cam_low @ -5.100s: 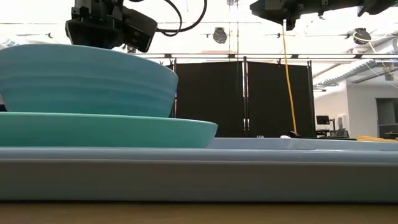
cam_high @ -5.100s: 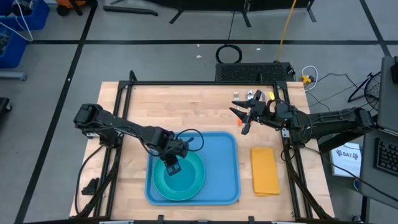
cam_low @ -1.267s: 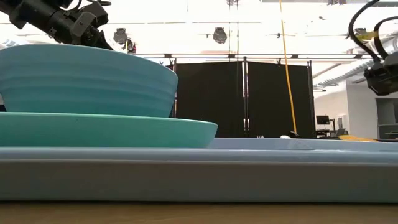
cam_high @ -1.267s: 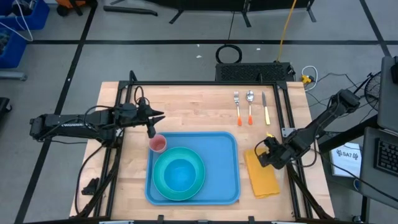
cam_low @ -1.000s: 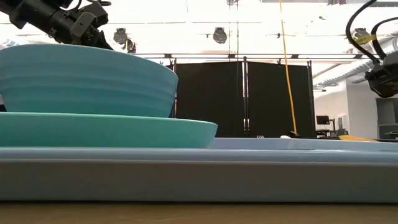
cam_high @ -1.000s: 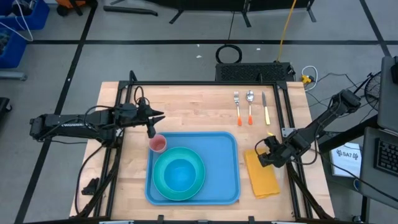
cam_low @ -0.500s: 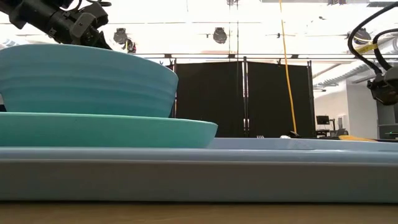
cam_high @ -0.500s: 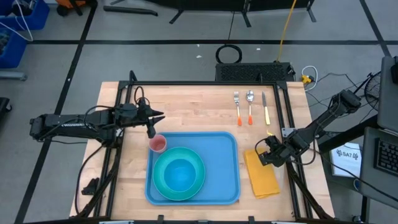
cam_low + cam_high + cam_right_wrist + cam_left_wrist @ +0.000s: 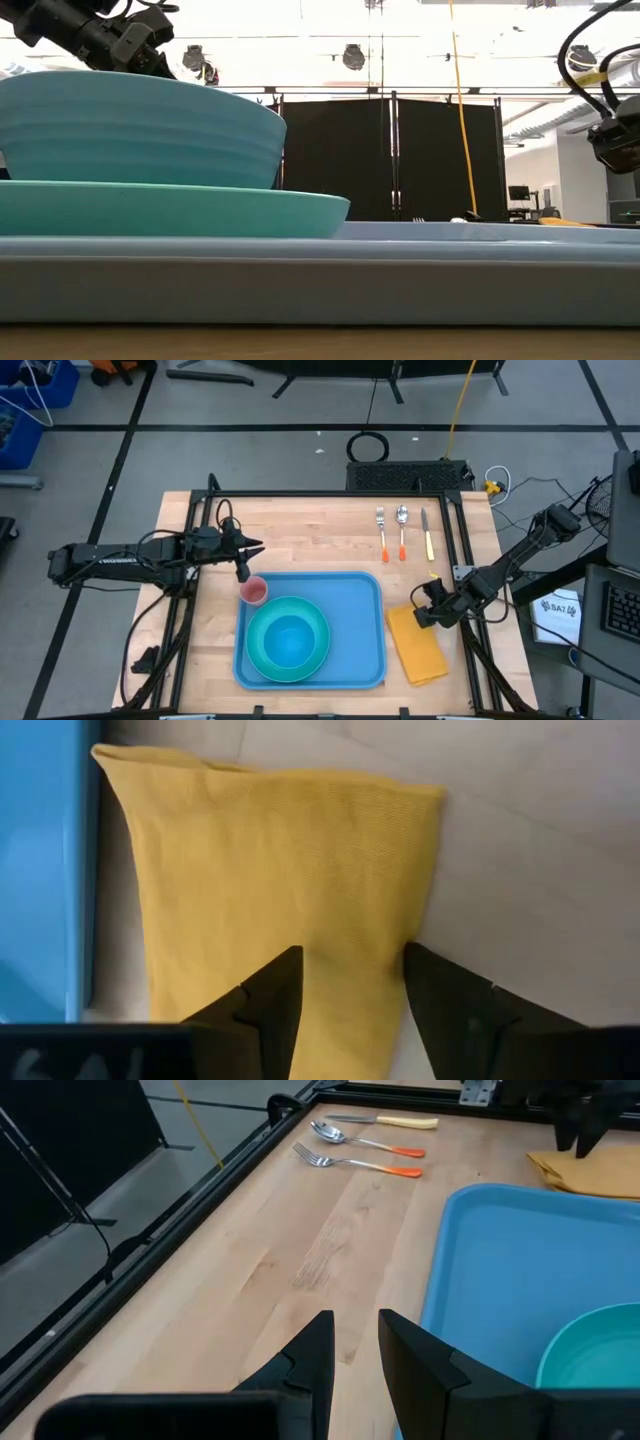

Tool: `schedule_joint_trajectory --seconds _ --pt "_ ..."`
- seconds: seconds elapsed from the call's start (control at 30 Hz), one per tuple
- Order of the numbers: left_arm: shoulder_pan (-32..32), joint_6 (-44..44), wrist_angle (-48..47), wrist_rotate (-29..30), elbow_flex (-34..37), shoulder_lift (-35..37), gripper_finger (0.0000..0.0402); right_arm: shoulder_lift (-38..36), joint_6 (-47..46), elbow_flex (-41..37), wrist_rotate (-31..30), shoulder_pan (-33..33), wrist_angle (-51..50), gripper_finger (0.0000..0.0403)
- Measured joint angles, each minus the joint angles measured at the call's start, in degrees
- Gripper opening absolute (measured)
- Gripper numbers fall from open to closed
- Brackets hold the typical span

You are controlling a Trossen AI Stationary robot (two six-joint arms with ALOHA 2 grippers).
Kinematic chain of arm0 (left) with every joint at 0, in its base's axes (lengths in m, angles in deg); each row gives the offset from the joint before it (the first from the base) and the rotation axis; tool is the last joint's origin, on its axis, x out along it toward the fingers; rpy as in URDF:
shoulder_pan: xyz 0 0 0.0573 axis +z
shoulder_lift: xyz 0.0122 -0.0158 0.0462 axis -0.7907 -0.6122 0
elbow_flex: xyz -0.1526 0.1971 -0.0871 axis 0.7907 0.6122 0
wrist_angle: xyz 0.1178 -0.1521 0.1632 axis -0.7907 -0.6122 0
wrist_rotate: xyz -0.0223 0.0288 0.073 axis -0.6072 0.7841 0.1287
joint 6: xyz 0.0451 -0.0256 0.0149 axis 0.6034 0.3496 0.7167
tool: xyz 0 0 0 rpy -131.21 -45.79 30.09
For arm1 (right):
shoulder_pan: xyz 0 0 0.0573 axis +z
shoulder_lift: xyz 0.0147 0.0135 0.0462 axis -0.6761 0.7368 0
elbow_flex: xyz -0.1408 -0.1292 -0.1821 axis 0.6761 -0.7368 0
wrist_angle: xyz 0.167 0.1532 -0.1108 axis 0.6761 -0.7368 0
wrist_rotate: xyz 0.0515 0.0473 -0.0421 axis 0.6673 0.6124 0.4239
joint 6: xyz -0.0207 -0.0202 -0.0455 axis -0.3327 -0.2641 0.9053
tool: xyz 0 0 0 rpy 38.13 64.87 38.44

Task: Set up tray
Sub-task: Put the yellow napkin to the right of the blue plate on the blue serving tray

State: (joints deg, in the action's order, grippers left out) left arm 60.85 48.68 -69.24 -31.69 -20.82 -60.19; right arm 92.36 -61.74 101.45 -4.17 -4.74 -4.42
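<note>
The right gripper (image 9: 422, 614) is down at the far end of the one yellow napkin (image 9: 416, 645). Its two fingers (image 9: 262, 1000) stand spread, their tips pressed onto the cloth with a strip of napkin between them. The napkin lies askew on the wooden table (image 9: 310, 530), its far left corner just beside the right rim of the tray (image 9: 360, 630).

The left gripper (image 9: 243, 563) hangs over bare wood past the tray's far left corner, just beyond the one small pink cup (image 9: 254, 592). Its fingers (image 9: 312, 1352) are parted by a narrow gap and hold nothing.

The single blue tray sits on the near middle of the table. On its left half rests one turquoise plate (image 9: 262, 665) with one turquoise bowl (image 9: 290, 638) on it. The pink cup stands in the tray's far left corner.

At the far right of the table lie three pieces of cutlery side by side: one fork (image 9: 381, 530), one spoon (image 9: 402, 528) and one knife (image 9: 427, 532).
</note>
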Motion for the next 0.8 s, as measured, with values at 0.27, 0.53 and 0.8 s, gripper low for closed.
schedule_joint_trajectory --seconds 0.27,0.53,0.8 --pt "0.0 -0.1 0.0 0.0 0.0 0.0 0.0088 0.1 4.3 -0.2 0.1 0.0 -0.3 0.0019" --pt "0.0 0.1 0.0 0.1 0.0 0.0 0.0088 0.0 7.5 -1.9 -4.7 0.1 3.5 0.0002" --pt "0.0 0.0 0.1 0.7 0.0 0.0 0.0088 -2.4 17.1 -2.0 -17.4 0.0 14.3 0.0001"
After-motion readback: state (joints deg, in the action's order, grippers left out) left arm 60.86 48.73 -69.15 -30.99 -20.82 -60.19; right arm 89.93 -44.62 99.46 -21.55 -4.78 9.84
